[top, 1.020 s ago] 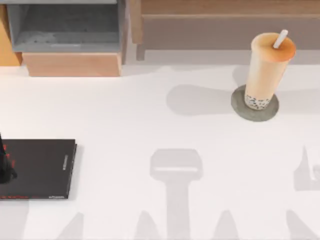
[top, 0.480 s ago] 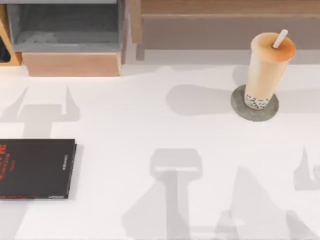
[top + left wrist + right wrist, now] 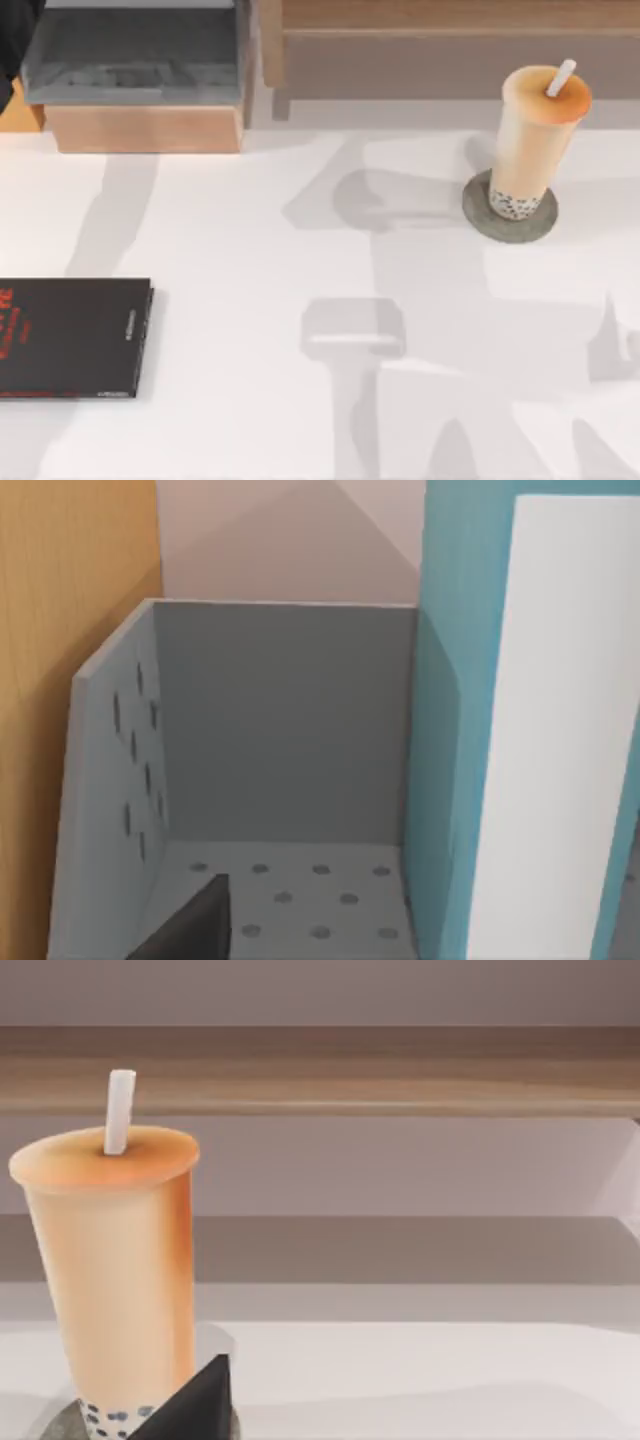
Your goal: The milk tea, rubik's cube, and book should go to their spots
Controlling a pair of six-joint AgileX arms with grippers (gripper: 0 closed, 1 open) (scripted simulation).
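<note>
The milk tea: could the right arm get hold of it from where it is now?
Probably yes. The milk tea stands upright on the grey disc, and the right wrist view faces it close up with nothing between them.

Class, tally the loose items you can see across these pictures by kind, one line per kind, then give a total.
Milk tea: 1
Grey disc: 1
Black slab: 1
Teal book: 1
Grey perforated bin: 1
Total: 5

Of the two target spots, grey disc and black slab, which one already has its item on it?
The grey disc at the table's right: the milk tea stands upright on it. The black slab at the left edge lies bare.
</note>
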